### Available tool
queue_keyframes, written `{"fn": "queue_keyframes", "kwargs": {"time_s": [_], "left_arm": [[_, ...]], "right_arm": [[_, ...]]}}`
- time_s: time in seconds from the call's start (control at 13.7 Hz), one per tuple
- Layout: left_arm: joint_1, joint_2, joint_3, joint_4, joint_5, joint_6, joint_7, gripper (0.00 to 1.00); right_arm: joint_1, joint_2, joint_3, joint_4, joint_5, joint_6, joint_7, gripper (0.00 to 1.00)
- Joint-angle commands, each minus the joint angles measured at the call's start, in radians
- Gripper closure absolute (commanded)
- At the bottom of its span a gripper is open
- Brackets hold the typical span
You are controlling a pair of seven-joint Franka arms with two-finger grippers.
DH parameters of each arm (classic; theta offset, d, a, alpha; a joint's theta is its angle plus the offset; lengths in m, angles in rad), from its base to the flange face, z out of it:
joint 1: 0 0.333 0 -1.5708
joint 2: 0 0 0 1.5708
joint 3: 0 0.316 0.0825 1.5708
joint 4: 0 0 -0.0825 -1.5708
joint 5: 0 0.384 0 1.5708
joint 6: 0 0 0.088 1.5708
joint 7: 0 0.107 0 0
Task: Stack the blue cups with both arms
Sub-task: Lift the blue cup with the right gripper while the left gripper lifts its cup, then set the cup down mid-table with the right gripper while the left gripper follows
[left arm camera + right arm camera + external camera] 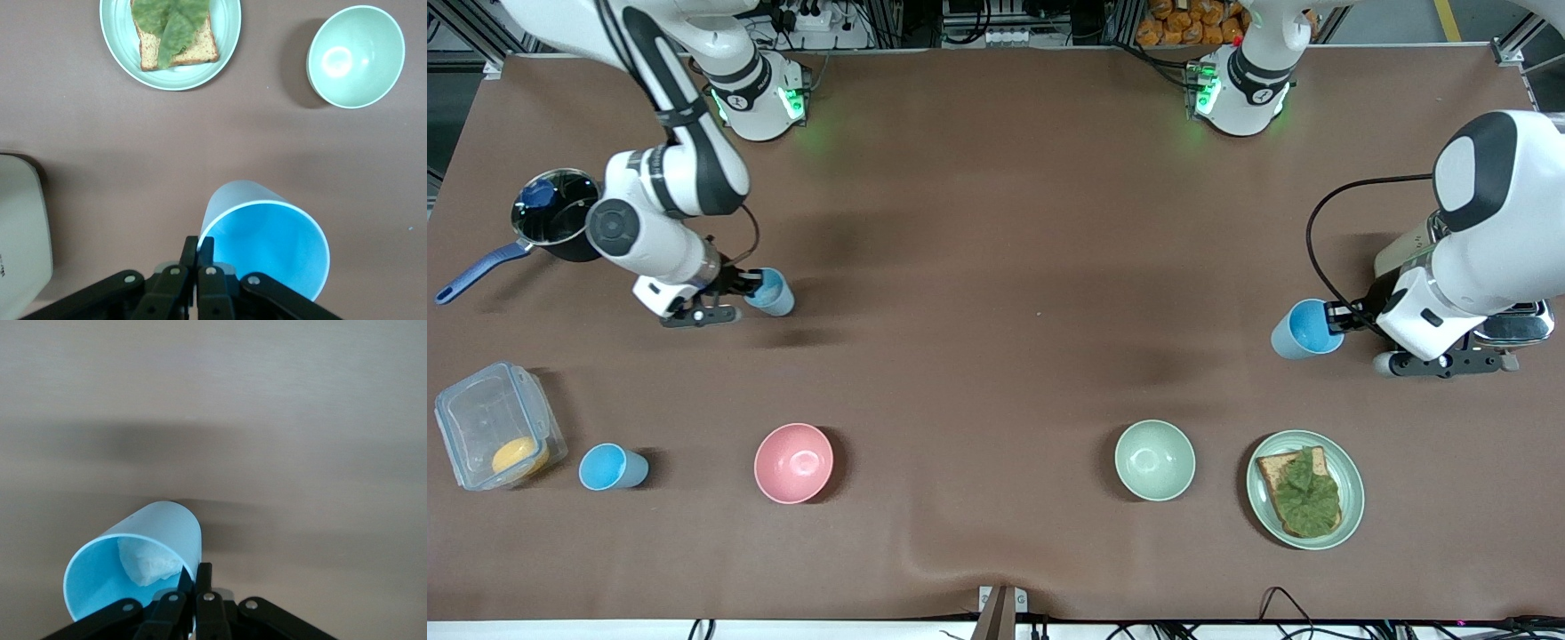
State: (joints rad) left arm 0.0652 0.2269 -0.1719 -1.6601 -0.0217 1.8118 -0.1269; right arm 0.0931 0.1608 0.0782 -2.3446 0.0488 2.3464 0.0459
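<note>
Three light-blue cups show. My right gripper (749,284) (198,577) is shut on the rim of one blue cup (774,292) (157,533), low at the table beside the pot. A white lump (148,563) lies inside this cup. My left gripper (1332,316) (205,251) is shut on the rim of a second blue cup (1303,329) (270,243). That cup is tilted with its mouth up, over the table at the left arm's end. The third blue cup (612,467) stands alone beside the plastic box, near the front edge.
A pot (556,209) with a blue handle stands by the right arm. A clear plastic box (494,427) holds something orange. A pink bowl (793,462), a pale green bowl (1154,460) (357,57) and a plate (1352,484) (227,40) with toast and lettuce line the front. A cream appliance (20,233) stands under the left arm.
</note>
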Motion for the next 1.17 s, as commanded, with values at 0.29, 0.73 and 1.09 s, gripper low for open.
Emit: {"fn": "queue_keyframes", "kwargs": {"time_s": [0.29, 0.73, 1.09], "left_arm": [[0.002, -0.008, -0.028, 0.033, -0.017, -0.055, -0.016, 1.00], [0.002, -0.003, -0.037, 0.033, -0.015, -0.055, -0.011, 1.00], [-0.012, -0.001, -0.037, 0.034, -0.017, -0.055, -0.014, 1.00]], "right_arm": [[0.285, -0.015, -0.006, 0.169, 0.125, -0.153, 0.259, 1.00], [0.549, 0.078, -0.008, 0.275, 0.132, -0.096, 0.577, 1.00], [0.649, 0.218, -0.008, 0.343, 0.134, 0.042, 0.701, 1.00]]}}
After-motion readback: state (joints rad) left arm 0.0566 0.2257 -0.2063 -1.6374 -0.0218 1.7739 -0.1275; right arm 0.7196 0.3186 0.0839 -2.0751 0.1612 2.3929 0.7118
